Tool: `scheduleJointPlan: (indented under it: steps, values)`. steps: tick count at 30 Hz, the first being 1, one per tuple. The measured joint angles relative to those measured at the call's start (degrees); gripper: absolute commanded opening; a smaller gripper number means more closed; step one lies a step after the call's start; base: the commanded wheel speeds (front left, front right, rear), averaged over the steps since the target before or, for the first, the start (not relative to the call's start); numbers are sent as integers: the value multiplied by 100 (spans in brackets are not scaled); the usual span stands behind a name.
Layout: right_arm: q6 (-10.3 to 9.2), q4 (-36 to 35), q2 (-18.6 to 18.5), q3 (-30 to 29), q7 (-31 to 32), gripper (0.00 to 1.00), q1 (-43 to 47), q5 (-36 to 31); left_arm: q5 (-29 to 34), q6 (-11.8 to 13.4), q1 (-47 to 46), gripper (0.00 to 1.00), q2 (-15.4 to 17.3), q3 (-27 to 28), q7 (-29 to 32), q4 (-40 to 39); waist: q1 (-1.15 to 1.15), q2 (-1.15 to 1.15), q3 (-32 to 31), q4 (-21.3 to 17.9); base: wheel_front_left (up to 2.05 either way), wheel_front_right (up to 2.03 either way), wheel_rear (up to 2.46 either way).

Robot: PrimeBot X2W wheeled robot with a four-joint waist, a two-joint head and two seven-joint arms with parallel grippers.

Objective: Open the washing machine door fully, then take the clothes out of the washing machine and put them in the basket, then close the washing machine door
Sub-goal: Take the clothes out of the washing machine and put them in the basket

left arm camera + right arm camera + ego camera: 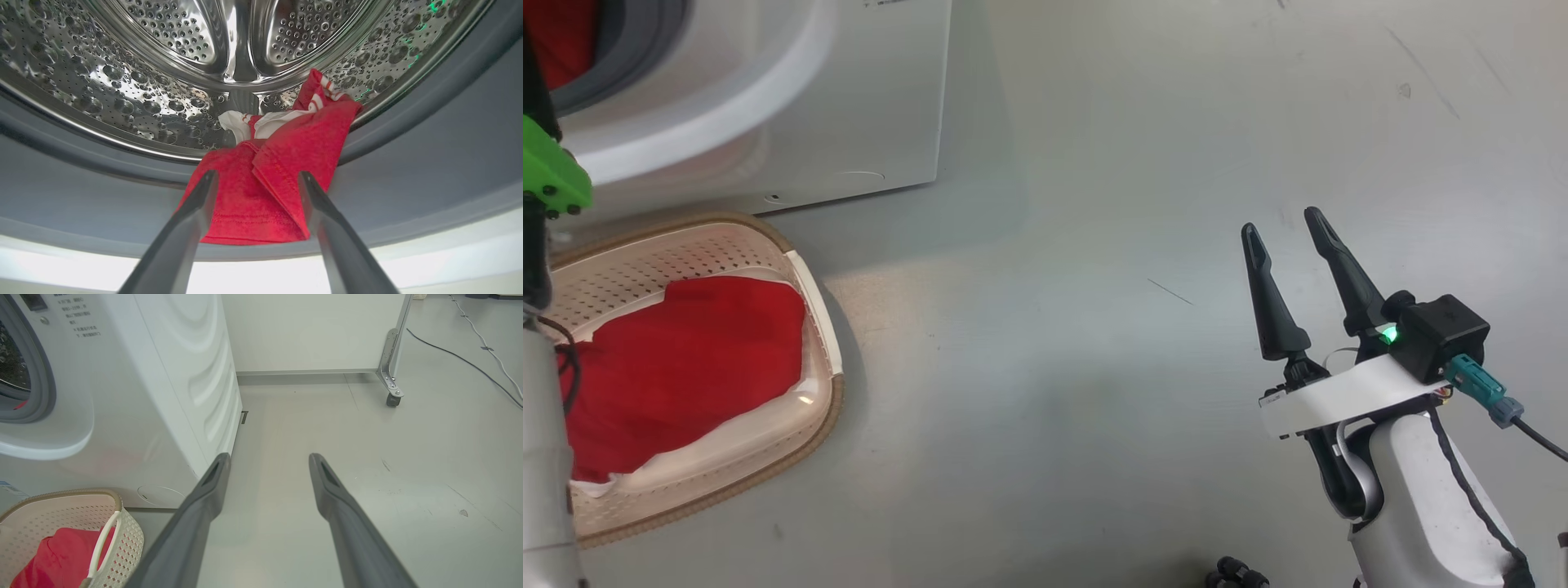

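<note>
One red garment [294, 139] drapes over the grey seal [408, 163]; left gripper [258, 173] wide open near it, right gripper [1281, 222] wide, empty.

We find the basket [827, 343] just before the washing machine [866, 98], one garment [686, 359] lying in it. Another garment [278, 163] lies in the machine's mouth, draped from the drum [122, 90] over the seal [408, 155], our left gripper [257, 174] just before it. Our right gripper [1281, 222] hangs well right of the machine.

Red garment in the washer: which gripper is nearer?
Left. The left gripper is open, its fingers flanking the red garment on the grey seal. The right gripper hangs open over the floor, clear of the washing machine.
</note>
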Motion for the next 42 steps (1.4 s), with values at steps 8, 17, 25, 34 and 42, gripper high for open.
scheduleJointPlan:
  steps: [8, 17, 25, 34, 42]
  values:
    - [1, 19, 19, 77, 0, 100, -50, 197, 135, 138, -656, 100, 193, -43, 530, 461, 0, 0, 204, -174, 0, 0, 0]
    - [1, 54, 27, 187, 0, 100, -133, 391, 193, 281, -1290, 100, 337, -59, 866, 858, 0, 0, 398, -345, 0, 0, 0]
    - [0, 55, 30, 270, 1, 100, -192, 400, 385, 345, -1571, 100, 482, -169, 1083, 1240, 0, 0, 549, -446, 0, 0, 0]
    - [-2, 38, 35, 394, 1, 100, -305, 444, 461, 564, -1944, 100, 589, -97, 1207, 1603, 0, 0, 698, -525, 0, 0, 0]
    - [-9, 41, 35, 413, 0, 100, -337, 447, 365, 589, -2165, 100, 601, -14, 1233, 1918, 0, 0, 739, -559, 0, 0, 0]
